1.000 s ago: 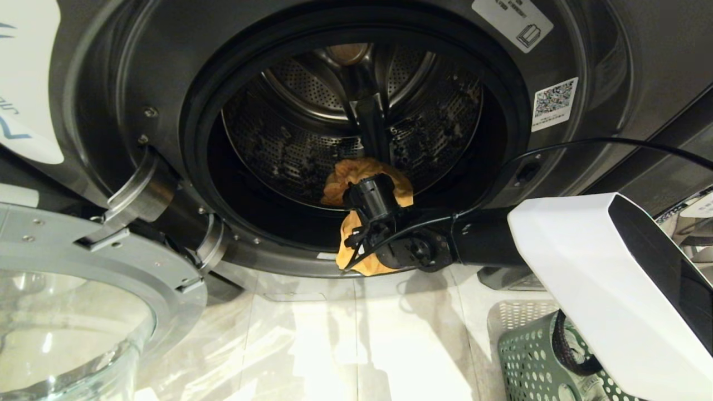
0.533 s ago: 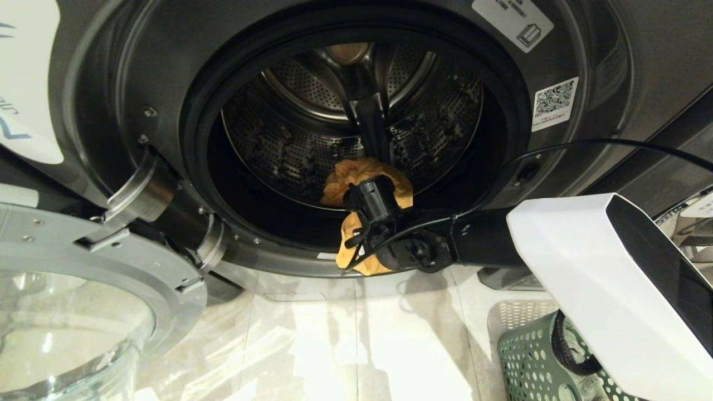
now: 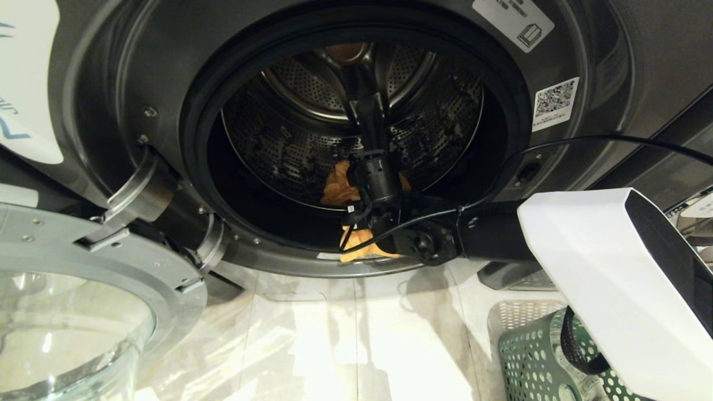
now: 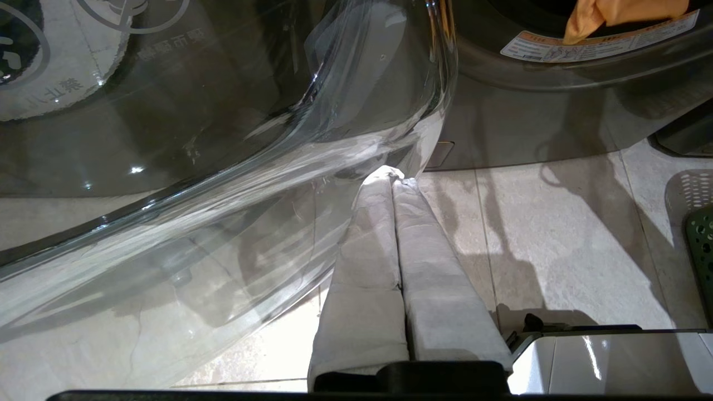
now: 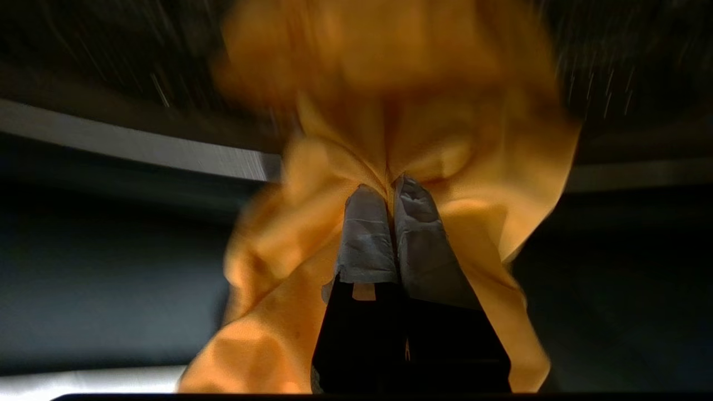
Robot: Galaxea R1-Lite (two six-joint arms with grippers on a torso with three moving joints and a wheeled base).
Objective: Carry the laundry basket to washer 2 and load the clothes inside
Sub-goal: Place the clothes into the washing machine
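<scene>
The dark grey front-load washer (image 3: 167,83) stands open, and its numeral is not in view. An orange garment (image 3: 337,189) lies across the lower lip of the drum mouth, partly inside the drum (image 3: 301,111). My right arm's wrist (image 3: 379,178) reaches into the mouth. There my right gripper (image 5: 391,186) is shut on a fold of the orange garment (image 5: 390,128). The green perforated laundry basket (image 3: 529,356) stands on the floor at the lower right. My left gripper (image 4: 394,174) is shut and empty, low beside the door glass.
The washer's round door (image 3: 67,323) hangs open at the left, its glass bowl (image 4: 223,167) close to the left gripper. A black cable (image 3: 613,142) runs across the washer front to the right arm. Pale tiled floor (image 3: 356,345) lies before the washer.
The right wrist has tipped up and further into the drum mouth. The orange garment has drawn up with it, so less of it hangs over the lip.
</scene>
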